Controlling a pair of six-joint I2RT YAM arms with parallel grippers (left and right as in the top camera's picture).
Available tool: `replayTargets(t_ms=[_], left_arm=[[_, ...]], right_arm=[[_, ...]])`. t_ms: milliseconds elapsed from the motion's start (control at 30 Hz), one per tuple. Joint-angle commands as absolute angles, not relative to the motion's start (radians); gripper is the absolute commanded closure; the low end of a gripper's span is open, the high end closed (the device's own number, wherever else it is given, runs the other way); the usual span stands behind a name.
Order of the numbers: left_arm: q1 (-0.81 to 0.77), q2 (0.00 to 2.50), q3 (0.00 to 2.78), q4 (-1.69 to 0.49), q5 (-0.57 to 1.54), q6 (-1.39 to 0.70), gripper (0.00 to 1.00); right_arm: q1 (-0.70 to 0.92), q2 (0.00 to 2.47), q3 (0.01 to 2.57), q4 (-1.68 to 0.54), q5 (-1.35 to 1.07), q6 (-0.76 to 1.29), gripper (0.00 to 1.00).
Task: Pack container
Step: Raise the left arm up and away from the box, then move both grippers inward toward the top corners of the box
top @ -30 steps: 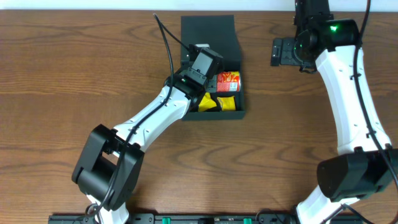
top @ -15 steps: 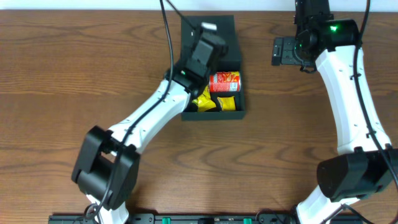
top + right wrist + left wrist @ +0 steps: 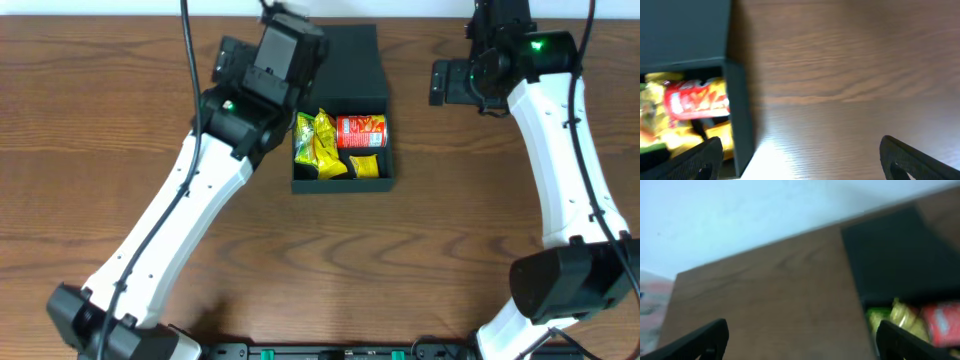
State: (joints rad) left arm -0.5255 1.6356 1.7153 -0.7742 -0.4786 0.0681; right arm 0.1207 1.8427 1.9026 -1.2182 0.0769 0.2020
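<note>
Dark teal container (image 3: 345, 186) stood open on the wooden table (image 3: 480, 230), with both grippers open beside it.

The container's flap lid (image 3: 350, 60) lay back flat on its far side. A red chip can (image 3: 361, 130) lay on its side in the container against the right wall, yellow-green snack packets (image 3: 318, 145) filled the left part, and a small yellow packet (image 3: 367, 166) sat just in front of the can. The left gripper (image 3: 802, 342) hung by the container's far-left corner, jaws spread wide and gripping nothing. The right gripper (image 3: 805, 160) hung to the right of the container, apart from it, jaws likewise spread wide over bare wood.
</note>
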Motion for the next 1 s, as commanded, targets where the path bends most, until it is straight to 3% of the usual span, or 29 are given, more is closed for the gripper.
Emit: replayTargets(t_ms=[0, 133, 300, 367, 433, 500, 733, 900, 967], left_arm=[[-0.482, 1.598, 1.726, -0.83, -0.364, 0.104, 0.05], [-0.304, 1.607, 1.725, -0.863, 0.008, -0.007, 0.05], [-0.03, 1.66, 1.725, -0.849, 0.192, -0.457, 0.05], [0.058, 1.708, 1.725, -0.807, 0.354, -0.506, 0.0], [0.112, 1.777, 1.725, -0.76, 0.507, -0.529, 0.11], [0.126, 1.838, 1.725, -0.748, 0.551, -0.583, 0.19], [0.075, 2.031, 1.725, -0.536, 0.77, -0.715, 0.22], [0.024, 2.106, 1.726, -0.457, 0.739, -0.774, 0.27], [0.013, 2.133, 1.725, -0.452, 0.712, -0.813, 0.58]], right_arm=[[0.11, 1.851, 1.915, -1.218, 0.019, 0.179, 0.01], [0.102, 1.851, 1.915, -1.215, 0.081, 0.291, 0.01], [0.072, 1.851, 1.915, -1.205, 0.078, 0.391, 0.01], [0.052, 1.851, 1.915, -1.189, 0.078, 0.467, 0.01], [0.027, 1.852, 1.915, -1.177, 0.077, 0.556, 0.04], [0.007, 1.854, 1.915, -1.156, 0.069, 0.591, 0.05], [-0.047, 1.936, 1.915, -1.005, -0.107, 0.672, 0.1], [-0.078, 2.078, 1.915, -0.888, -0.396, 0.702, 0.15], [-0.089, 2.142, 1.915, -0.833, -0.527, 0.702, 0.28]])
